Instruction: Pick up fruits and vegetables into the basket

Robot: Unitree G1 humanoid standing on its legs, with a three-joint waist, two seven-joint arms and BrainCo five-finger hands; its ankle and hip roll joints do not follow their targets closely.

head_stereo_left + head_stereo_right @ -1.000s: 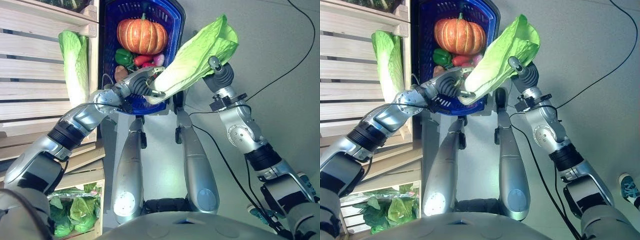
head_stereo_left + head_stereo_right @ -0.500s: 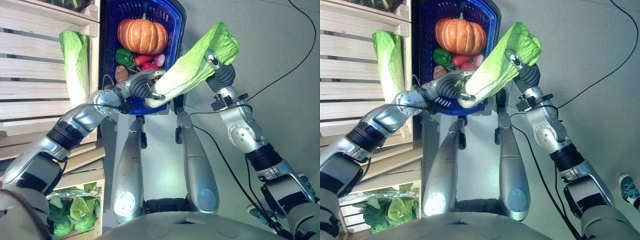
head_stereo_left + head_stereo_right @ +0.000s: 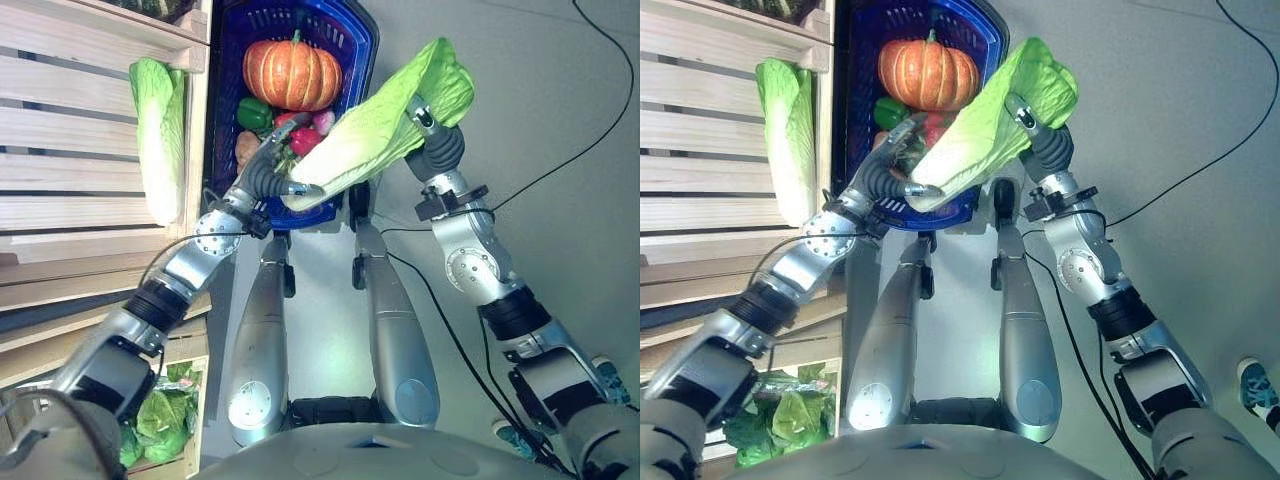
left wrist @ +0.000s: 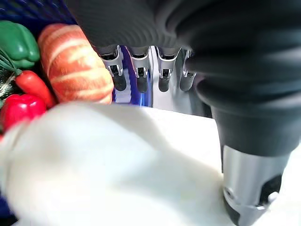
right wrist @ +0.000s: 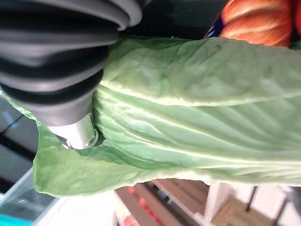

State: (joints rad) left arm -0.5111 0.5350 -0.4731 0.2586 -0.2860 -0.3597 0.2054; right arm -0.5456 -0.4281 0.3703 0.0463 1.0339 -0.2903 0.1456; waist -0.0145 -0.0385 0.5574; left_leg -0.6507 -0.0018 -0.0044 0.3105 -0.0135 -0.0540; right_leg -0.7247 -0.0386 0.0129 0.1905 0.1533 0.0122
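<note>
Since a second earlier, your left hand (image 3: 272,178) had turned and opened, letting go of the pale stem end of the Chinese cabbage (image 3: 385,118) over the blue basket's near rim, while the leafy end stayed up by your right hand (image 3: 432,140). The left hand's fingers were spread open beside the stem end; the right hand's fingers and thumb gripped the leaves near the top. The cabbage was therefore held only at the leafy end, slanting, hanging across the basket's near right corner, above the red pepper (image 3: 304,139) and in front of the pumpkin (image 3: 292,74); a green pepper (image 3: 254,113) lay just beside it in the basket. A second cabbage (image 3: 160,135) lay on the wooden crate (image 3: 70,150) left of the basket. To do this step well, I judged you should bring the leafy end level over the basket before loosening the right hand, and lower it onto the free space near the rim.
</note>
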